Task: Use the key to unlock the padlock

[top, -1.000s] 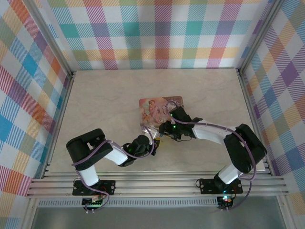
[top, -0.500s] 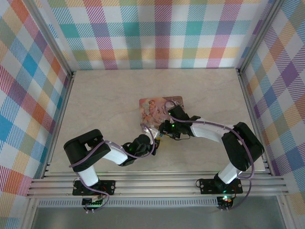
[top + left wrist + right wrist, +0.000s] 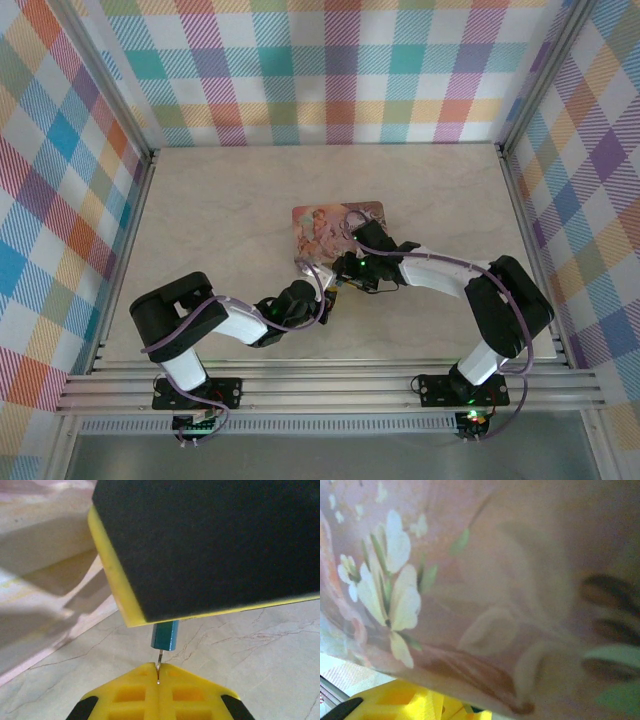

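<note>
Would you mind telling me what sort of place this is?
Probably a robot test cell: plaid-patterned walls on three sides, aluminium frame rails, and the left arm and right arm bolted at the near edge of a marble-look tabletop.

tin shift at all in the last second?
No. In the top view the pink tin keeps the same spot and angle relative to the table's far edge.

The counter (image 3: 220, 200) lies bare on the left, far and right sides, up to the plaid walls (image 3: 340, 70). The middle is crowded: the pink tin (image 3: 325, 228) stands just behind the spot where the left fingers (image 3: 135, 695) and right fingers (image 3: 210, 545) meet. There a black right pad hangs close over the teal padlock (image 3: 164, 635), closing that side.
</note>
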